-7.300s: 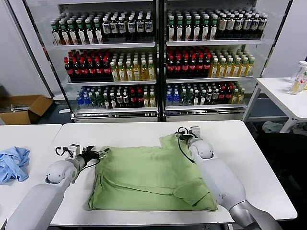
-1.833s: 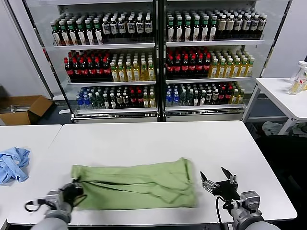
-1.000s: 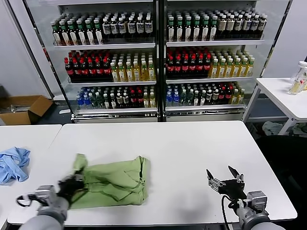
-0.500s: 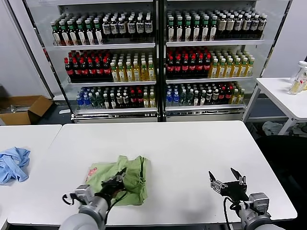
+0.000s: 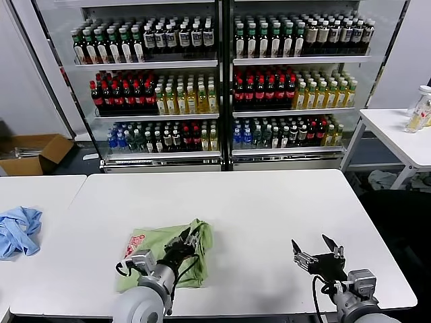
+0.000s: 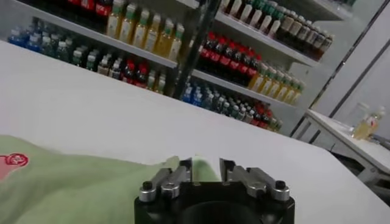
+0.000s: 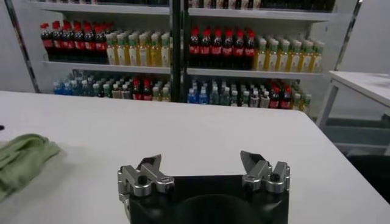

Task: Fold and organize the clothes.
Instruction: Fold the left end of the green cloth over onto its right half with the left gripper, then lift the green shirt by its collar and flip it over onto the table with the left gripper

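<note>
The clothes are one light green shirt, folded into a small bundle near the front left of the white table. A red-and-white graphic shows on its top layer. My left gripper lies over the bundle's right part. In the left wrist view the shirt spreads under the left gripper, whose jaws stand a little apart with fabric and bare table showing through the gap. My right gripper hovers open and empty at the front right, far from the shirt. In its own wrist view the right gripper holds nothing.
A crumpled light blue cloth lies on the separate table to the left. Glass-door coolers full of bottles stand behind the table. A cardboard box sits on the floor far left, and a side table stands far right.
The shirt went from spread flat to a long strip, then my left gripper carried its left end rightward over the rest. The left jaws have now parted. The right gripper rose and moved away from the shirt to the front right.
</note>
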You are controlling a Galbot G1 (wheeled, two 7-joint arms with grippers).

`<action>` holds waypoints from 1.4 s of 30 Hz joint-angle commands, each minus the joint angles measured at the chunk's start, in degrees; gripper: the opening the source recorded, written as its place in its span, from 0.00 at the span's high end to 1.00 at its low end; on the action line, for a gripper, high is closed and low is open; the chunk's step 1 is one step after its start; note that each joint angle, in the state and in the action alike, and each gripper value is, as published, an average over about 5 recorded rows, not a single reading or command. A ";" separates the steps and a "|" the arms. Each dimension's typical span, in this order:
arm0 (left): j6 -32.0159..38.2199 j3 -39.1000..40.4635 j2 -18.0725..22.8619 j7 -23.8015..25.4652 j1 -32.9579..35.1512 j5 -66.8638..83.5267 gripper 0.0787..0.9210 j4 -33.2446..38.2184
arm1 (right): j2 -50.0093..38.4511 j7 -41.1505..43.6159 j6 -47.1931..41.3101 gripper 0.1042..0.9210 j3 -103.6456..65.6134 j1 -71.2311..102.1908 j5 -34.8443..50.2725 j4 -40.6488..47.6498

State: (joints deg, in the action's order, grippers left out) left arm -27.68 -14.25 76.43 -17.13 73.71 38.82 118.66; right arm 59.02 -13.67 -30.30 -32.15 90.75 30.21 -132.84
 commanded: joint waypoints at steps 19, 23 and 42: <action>-3.49 -19.16 -9.53 3.04 12.70 -14.90 0.12 -4.91 | 2.09 0.24 0.08 0.12 3.11 -4.06 -0.06 2.31; -2.52 -19.25 -9.60 3.78 11.79 -12.37 0.12 -6.40 | 2.06 0.31 0.15 0.12 2.55 -3.36 -0.13 2.06; 1.05 -19.72 -9.13 7.86 10.55 1.37 0.67 -6.64 | 2.04 0.33 0.20 0.12 1.90 -2.38 -0.26 1.26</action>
State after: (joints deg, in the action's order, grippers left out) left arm -28.18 -32.94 67.58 -11.16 84.12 35.32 112.24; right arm 61.06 -13.34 -30.13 -30.13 88.31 29.95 -131.50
